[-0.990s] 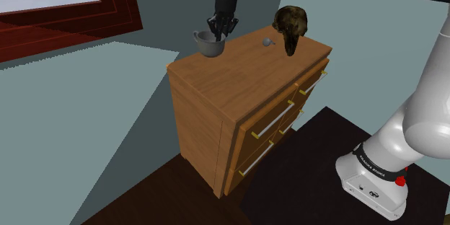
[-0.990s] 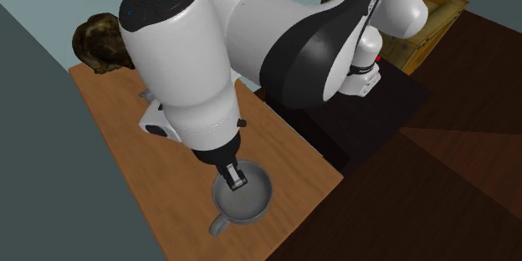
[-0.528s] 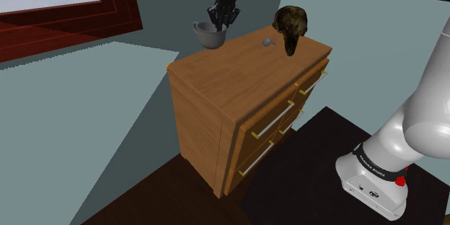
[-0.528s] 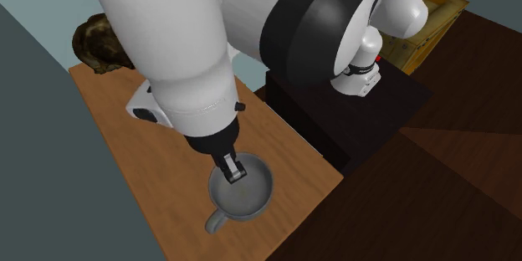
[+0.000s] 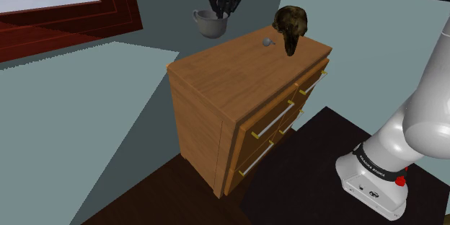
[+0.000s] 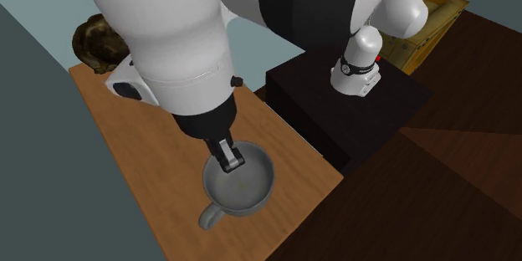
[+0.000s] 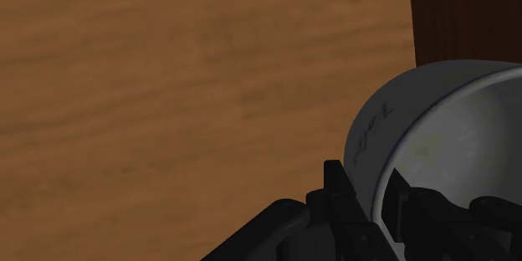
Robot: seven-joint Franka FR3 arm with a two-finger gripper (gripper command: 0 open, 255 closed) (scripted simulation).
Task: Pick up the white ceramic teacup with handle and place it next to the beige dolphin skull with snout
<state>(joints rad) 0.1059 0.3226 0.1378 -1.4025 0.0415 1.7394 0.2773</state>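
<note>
The grey-white teacup (image 5: 210, 23) hangs in the air well above the far left corner of the wooden dresser (image 5: 238, 72), its handle pointing toward the shoulder view's left. My black gripper (image 5: 224, 12) is shut on the cup's rim, one finger inside the bowl and one outside. From the second exterior view the cup (image 6: 240, 186) sits under the gripper (image 6: 229, 160) with its handle at the lower left. In the wrist view the cup wall (image 7: 401, 134) is pinched between the fingers (image 7: 343, 205). The brown dolphin skull (image 5: 291, 23) rests at the dresser's far right corner, snout hanging forward.
A small grey object (image 5: 269, 42) lies on the dresser top just left of the skull. The dresser has drawers with metal handles (image 5: 278, 119) on its front. A red-framed window (image 5: 68, 7) fills the wall at upper left. The robot stand (image 6: 351, 100) is beside the dresser.
The gripper has lifted the teacup straight up off the dresser top, rising steadily across the frames. Skull and small grey object have stayed put.
</note>
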